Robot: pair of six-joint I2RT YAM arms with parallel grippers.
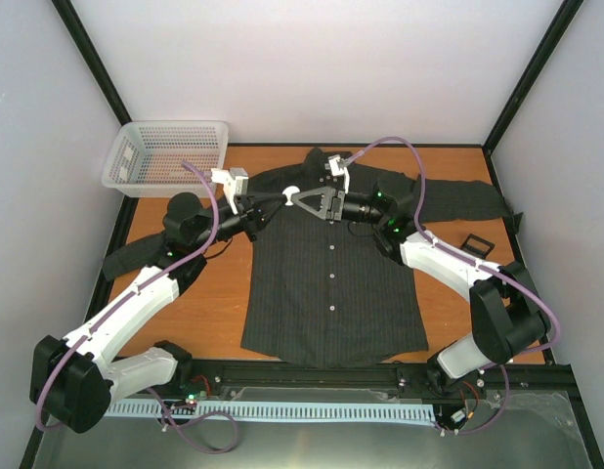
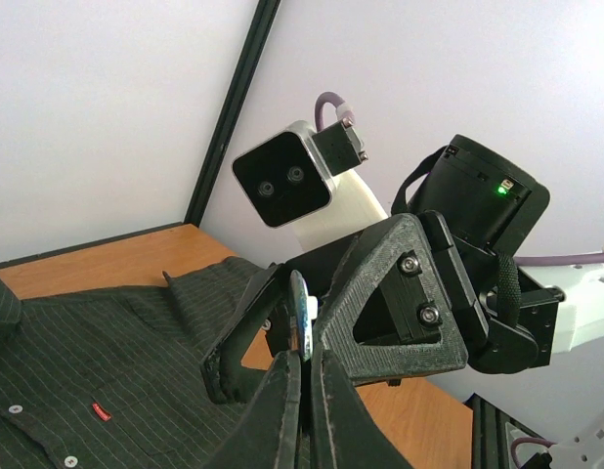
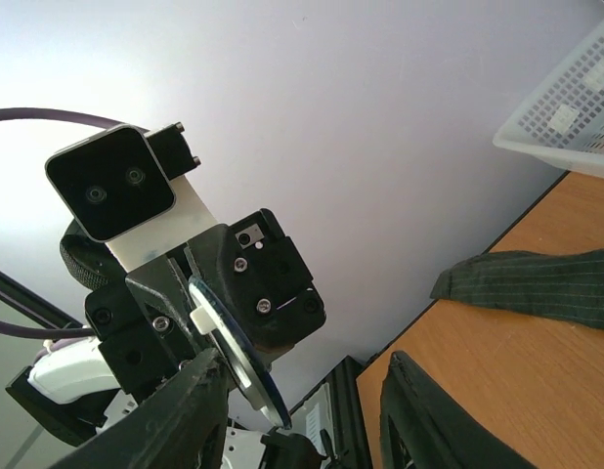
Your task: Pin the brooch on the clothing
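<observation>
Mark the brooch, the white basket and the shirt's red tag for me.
brooch (image 2: 300, 313), left wrist view, on the disc's edge.
white basket (image 1: 175, 125), top external view, on its far rim.
red tag (image 2: 102, 412), left wrist view, on the middle of the tag.

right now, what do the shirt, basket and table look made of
Shirt: woven cloth, matte charcoal with fine pinstripes, lying limp and flat.
Basket: probably plastic, white and slightly translucent, with moulded grid walls.
Table: orange-brown wood or wood-look board, with a smooth, even surface; I can't tell which.
</observation>
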